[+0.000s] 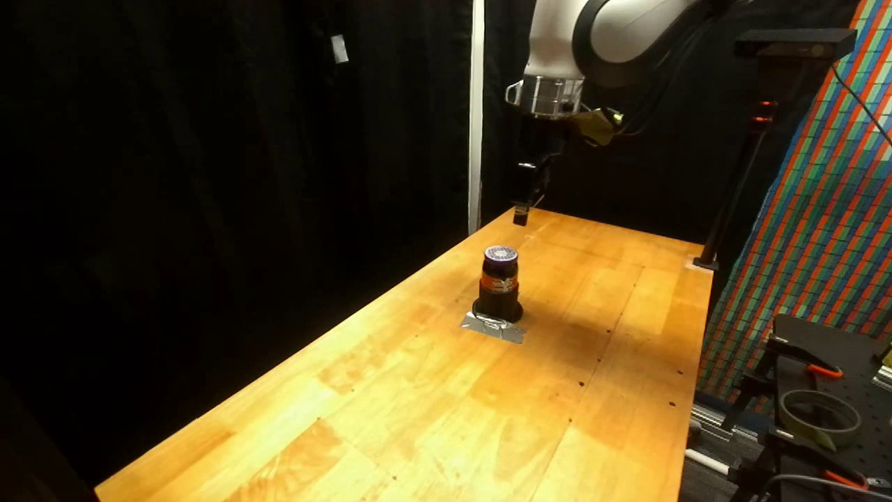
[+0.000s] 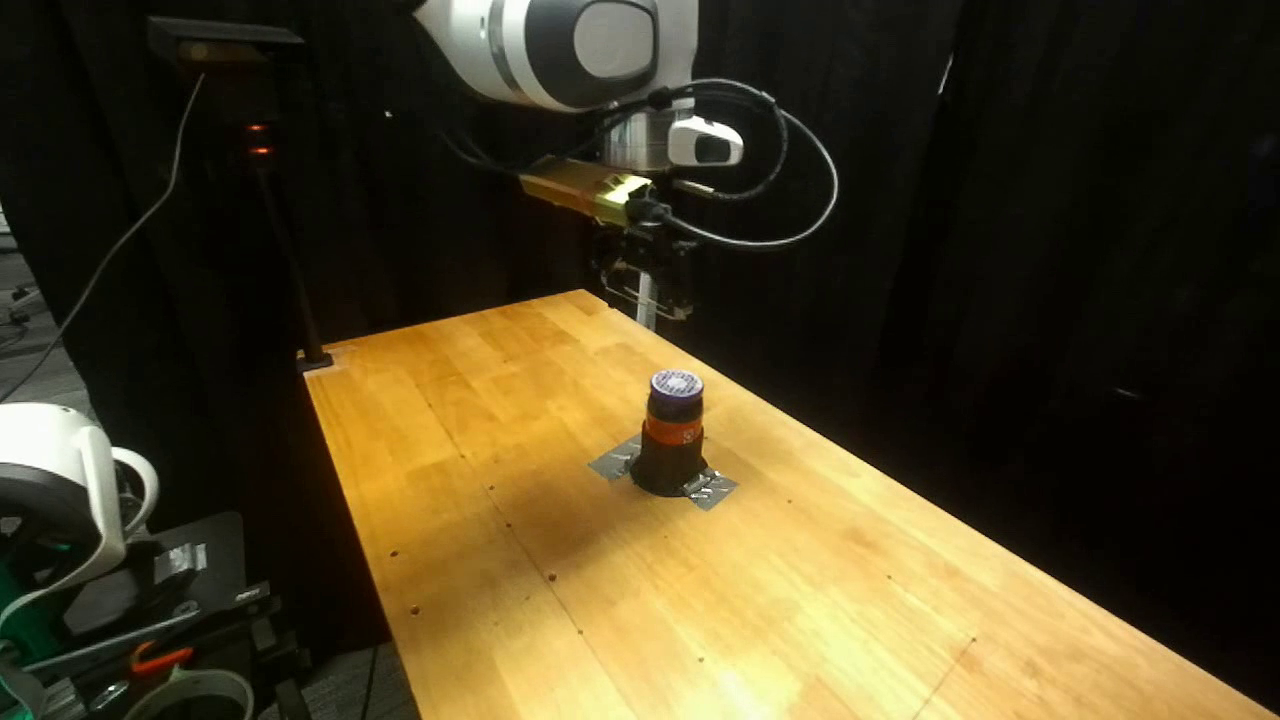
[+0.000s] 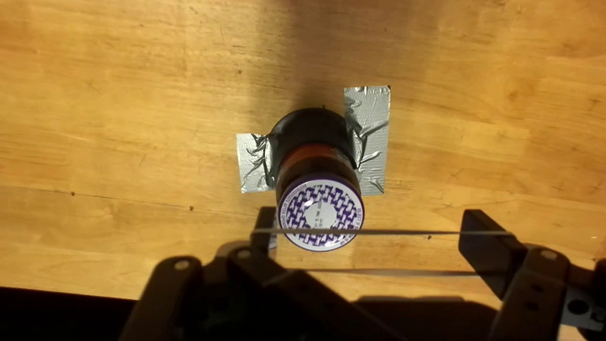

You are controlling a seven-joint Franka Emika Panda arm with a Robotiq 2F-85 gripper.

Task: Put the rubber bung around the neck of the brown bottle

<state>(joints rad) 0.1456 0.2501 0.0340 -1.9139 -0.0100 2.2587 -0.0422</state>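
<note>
While black curtain (image 1: 244, 209) hangs along long edge of wooden worktop (image 2: 850, 600), robot arm (image 2: 600, 50) extends overhead. Black side stand (image 1: 836, 341) beside worktop; dark post (image 1: 728, 206) at far corner, well apart from centre. Pincer (image 3: 371, 237): fingers (image 3: 492, 253) wide apart; gap to brown bottle (image 2: 675, 428) shows in both exterior views. Bottle upright in black holder (image 3: 310, 125) on worktop, purple-white lid (image 3: 320, 215) uppermost. Grey tape strips (image 3: 374, 118) flank holder, stuck to worktop. Rubber band (image 3: 412, 232) stretched finger to finger, one strand overlapping lid in wrist view.

Brown bottle (image 2: 675, 420), base hidden by holder (image 2: 669, 462).
</note>
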